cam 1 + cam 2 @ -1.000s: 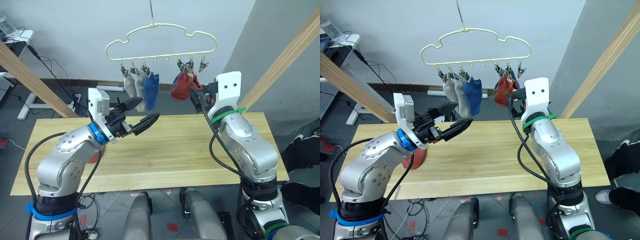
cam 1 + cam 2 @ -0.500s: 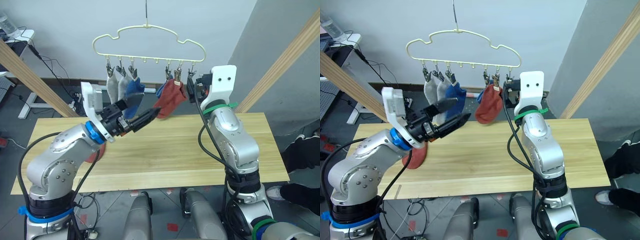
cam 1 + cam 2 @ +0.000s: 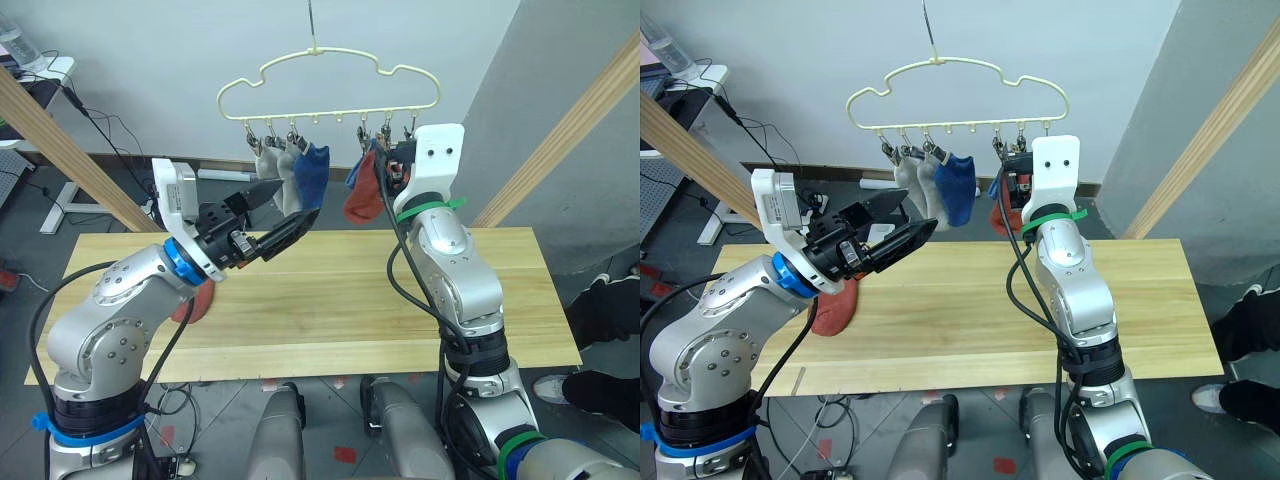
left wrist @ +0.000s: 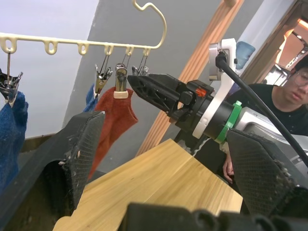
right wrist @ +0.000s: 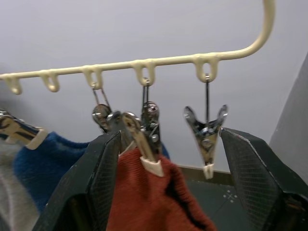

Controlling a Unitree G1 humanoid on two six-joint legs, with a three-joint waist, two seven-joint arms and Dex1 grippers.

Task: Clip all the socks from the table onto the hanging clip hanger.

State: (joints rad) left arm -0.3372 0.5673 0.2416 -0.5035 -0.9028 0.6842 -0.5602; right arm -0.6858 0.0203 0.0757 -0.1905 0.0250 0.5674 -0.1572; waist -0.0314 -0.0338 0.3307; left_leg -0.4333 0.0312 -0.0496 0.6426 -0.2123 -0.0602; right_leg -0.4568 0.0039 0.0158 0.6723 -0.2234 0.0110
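In the left eye view, the cloud-shaped wire clip hanger [image 3: 330,85] was seen carrying soft grey, blue and rust-red socks [image 3: 362,192]; one rust-red sock [image 3: 835,308] lay on the wood-grain worktop [image 3: 330,300]. The left gripper [image 3: 272,215] was raised, fingers apart. In the right wrist view, the right gripper [image 5: 166,159] was spread beneath the metal clips [image 5: 206,132].

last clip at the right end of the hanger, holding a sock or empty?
Empty. In the right wrist view the end clip hangs bare from the clip hanger, while the neighbouring clip grips the rust-red sock.
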